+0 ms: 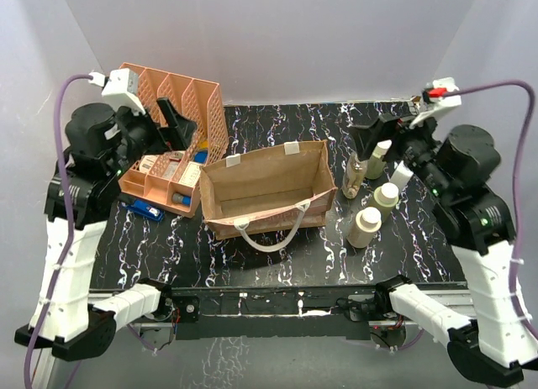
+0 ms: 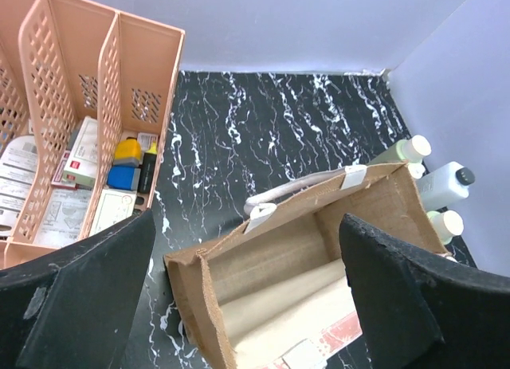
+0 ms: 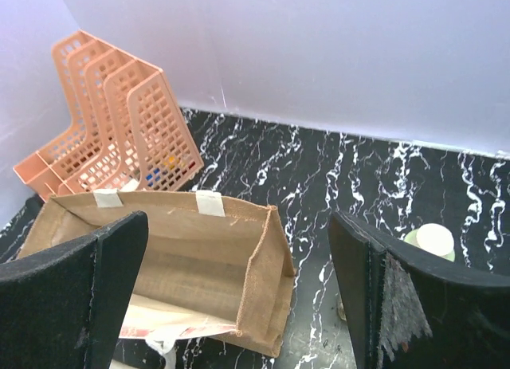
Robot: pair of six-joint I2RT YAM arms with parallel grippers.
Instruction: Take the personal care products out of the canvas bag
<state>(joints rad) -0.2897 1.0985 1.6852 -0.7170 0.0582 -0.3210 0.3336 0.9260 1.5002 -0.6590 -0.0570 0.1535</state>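
The tan canvas bag [image 1: 265,191] stands open mid-table, its white handle hanging over the front. Its inside looks empty in the left wrist view [image 2: 271,261] and the right wrist view [image 3: 187,241]. Several personal care products stand on the table right of the bag: a cream bottle [image 1: 365,227], another [image 1: 386,196], a slim one [image 1: 354,177], a greenish one [image 1: 378,160] and a white one [image 1: 402,172]. My left gripper [image 1: 168,128] is open and empty above the mesh rack left of the bag. My right gripper [image 1: 388,141] is open and empty above the bottles [image 3: 239,305].
An orange-pink mesh rack [image 1: 172,141] with small boxes and blue items stands at the back left, also in the wrist views [image 2: 96,106] [image 3: 119,122]. A blue stapler [image 1: 145,208] lies in front of it. White walls close in the back and sides.
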